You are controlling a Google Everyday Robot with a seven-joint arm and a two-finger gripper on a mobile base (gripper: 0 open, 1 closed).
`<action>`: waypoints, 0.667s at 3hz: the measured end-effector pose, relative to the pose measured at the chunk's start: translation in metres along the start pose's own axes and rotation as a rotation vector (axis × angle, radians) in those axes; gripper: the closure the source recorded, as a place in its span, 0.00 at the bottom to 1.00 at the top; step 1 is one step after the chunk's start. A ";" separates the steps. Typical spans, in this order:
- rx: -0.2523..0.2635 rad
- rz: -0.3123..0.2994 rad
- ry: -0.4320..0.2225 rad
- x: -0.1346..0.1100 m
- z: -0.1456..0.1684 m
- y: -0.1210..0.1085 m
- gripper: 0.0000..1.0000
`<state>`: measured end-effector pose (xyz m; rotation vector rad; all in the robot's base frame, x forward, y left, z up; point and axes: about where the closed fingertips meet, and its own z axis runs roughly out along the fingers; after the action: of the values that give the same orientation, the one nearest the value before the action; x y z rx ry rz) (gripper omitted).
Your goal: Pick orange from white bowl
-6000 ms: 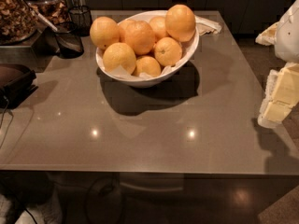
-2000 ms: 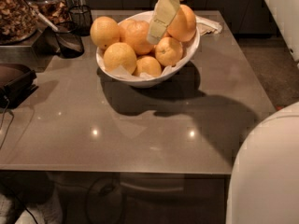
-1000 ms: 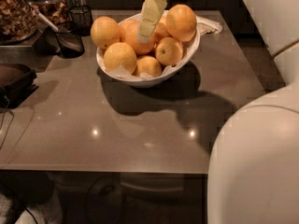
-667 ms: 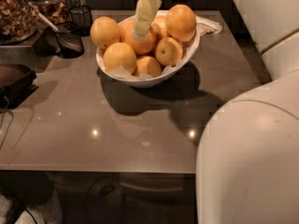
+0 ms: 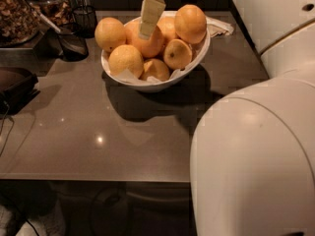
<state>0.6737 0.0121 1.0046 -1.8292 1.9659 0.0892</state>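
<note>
The white bowl (image 5: 158, 84) stands at the back middle of the grey table, lined with white paper and heaped with several oranges. The orange (image 5: 153, 44), large and deep-coloured, sits in the middle of the pile. Another big one (image 5: 190, 23) lies at the right top, and paler ones lie at the left (image 5: 110, 33) and front (image 5: 126, 59). My gripper (image 5: 146, 27) hangs down from the top edge, directly over the middle orange, its tip at or just above the skin. It hides part of that orange.
My arm's large white body (image 5: 256, 151) fills the right side and hides the table's right part. A dark mesh cup (image 5: 74, 42) and a jar (image 5: 15, 14) stand at the back left. A black object (image 5: 15, 85) lies at the left edge. A napkin (image 5: 219, 27) lies behind the bowl.
The gripper came in from the right, moved left across the bowl to over the middle orange. The arm's white body has swung further into view.
</note>
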 end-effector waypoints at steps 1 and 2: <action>-0.011 -0.001 0.005 0.002 0.007 -0.002 0.28; -0.033 0.003 0.011 0.006 0.016 0.000 0.25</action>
<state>0.6779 0.0117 0.9884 -1.8513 1.9867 0.1135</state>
